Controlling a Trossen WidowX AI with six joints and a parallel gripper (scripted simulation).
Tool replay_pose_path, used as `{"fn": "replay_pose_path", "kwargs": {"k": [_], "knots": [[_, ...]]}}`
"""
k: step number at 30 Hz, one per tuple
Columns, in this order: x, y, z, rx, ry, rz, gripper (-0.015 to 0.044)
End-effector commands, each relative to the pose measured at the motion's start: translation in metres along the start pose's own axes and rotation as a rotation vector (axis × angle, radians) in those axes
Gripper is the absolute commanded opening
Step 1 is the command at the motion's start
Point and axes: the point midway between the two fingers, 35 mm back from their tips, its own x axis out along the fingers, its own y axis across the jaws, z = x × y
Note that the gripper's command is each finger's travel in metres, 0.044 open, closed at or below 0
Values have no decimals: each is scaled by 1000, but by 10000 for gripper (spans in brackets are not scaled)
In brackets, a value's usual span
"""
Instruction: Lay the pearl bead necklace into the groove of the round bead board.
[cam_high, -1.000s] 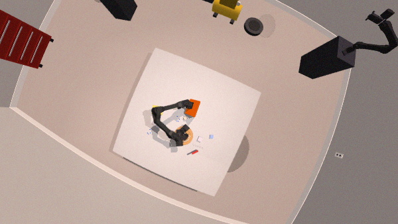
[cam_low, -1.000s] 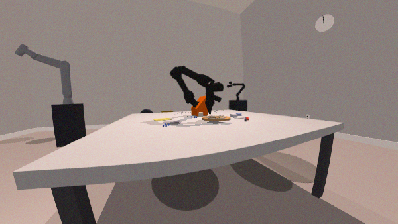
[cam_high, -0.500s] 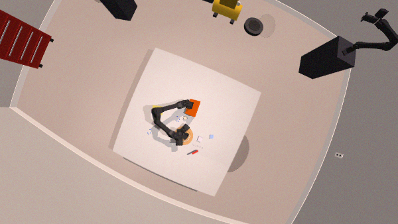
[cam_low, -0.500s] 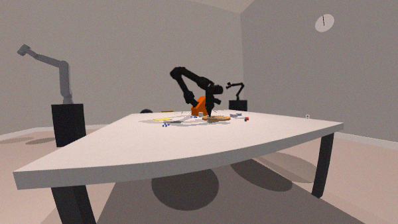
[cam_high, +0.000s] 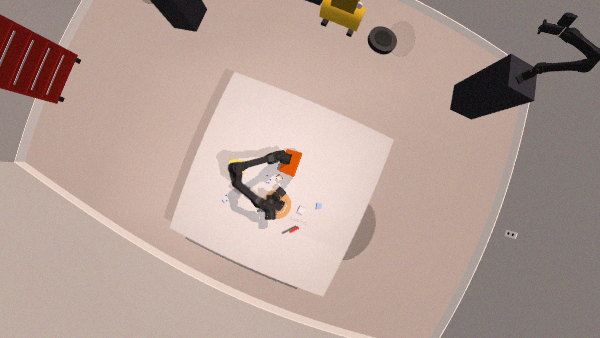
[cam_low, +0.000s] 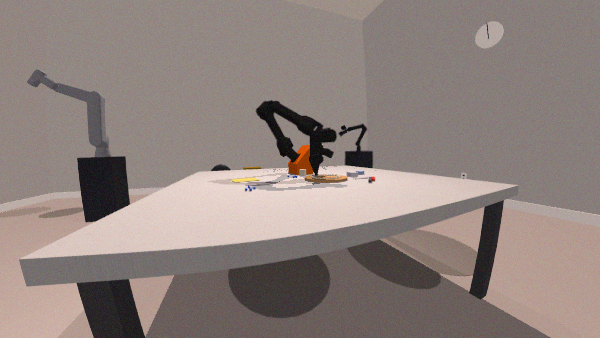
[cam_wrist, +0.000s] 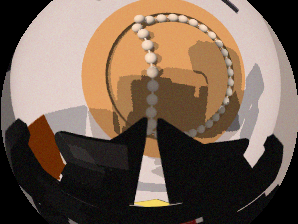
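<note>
The round orange bead board (cam_high: 287, 207) (cam_low: 340, 178) (cam_wrist: 95, 75) lies on the table with a ring groove. The pearl bead necklace (cam_wrist: 151, 58) follows the groove over the top and right side. From a sharp bend at the upper left, its other strand runs straight down across the board's inside to the fingers. The left part of the groove shows no beads. My gripper (cam_low: 316, 174) (cam_wrist: 152, 121) points down at the board's near part in the wrist view, shut on the necklace, with beads in the narrow gap between its tips. The fingers hide the lowest part of the groove and strand.
The arm's orange base (cam_high: 294, 162) (cam_low: 299, 162) stands behind the board. A white box (cam_high: 301, 210), a blue block (cam_high: 318, 205) and a red and dark pen-like thing (cam_high: 294, 229) lie beside the board. Small blue pieces (cam_high: 224, 199) (cam_low: 249, 189) and a flat yellow thing (cam_low: 245, 180) lie on the other side.
</note>
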Motion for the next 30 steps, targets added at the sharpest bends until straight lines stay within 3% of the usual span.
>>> {"fn": "replay_pose_path", "kwargs": {"k": [1,30], "knots": [[0,0,0,1,0,0,0],[-6,14,-6,-5,5,0,0]]}}
